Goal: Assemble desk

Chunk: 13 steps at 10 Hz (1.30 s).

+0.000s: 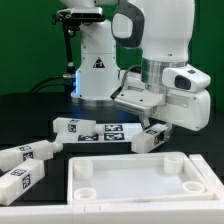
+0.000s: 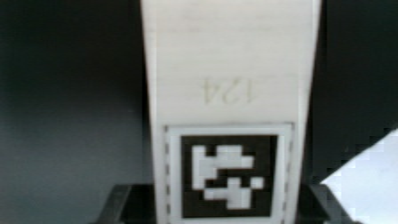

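The jaws were clamped on one white leg (image 1: 147, 141), tag toward the wrist camera, the gripper (image 1: 152, 131) low over the black table (image 1: 40, 108), with the rimmed tabletop (image 1: 130, 175) at its six o'clock, the marker board (image 1: 108, 130) at nine, and three loose legs (image 1: 75, 127) beyond, toward eight.

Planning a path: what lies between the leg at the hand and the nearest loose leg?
The marker board, beside the gripped leg, in the exterior view.
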Each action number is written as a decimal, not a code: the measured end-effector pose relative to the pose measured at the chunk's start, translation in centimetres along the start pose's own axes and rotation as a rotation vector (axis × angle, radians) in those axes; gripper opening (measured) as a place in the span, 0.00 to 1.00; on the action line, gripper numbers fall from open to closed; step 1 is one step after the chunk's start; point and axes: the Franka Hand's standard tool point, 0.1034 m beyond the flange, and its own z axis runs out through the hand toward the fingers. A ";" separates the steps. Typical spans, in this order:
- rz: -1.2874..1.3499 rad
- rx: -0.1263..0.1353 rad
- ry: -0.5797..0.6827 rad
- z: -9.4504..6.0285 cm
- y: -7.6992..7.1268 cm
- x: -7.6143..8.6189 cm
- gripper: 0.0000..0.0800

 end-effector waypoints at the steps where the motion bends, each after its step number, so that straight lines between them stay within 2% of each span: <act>1: -0.037 0.012 0.011 0.1 -0.2 1.0 0.36; 3: -0.213 0.038 0.025 0.9 -1.1 3.3 0.36; 5: -0.270 0.034 0.030 1.3 -1.6 3.1 0.36; 6: -0.244 0.035 0.030 1.3 -1.6 3.0 0.54; 7: -0.221 0.036 0.030 1.3 -1.6 3.0 0.54; 8: -0.218 0.037 0.030 1.3 -1.7 2.9 0.74; 9: -0.162 0.067 0.021 0.5 -2.0 2.5 0.79; 10: -0.040 0.091 -0.001 -0.8 -1.9 1.7 0.79; 11: 0.097 0.097 -0.031 -2.1 -1.2 0.6 0.81; 13: 0.371 0.103 -0.068 -3.2 0.3 -1.5 0.81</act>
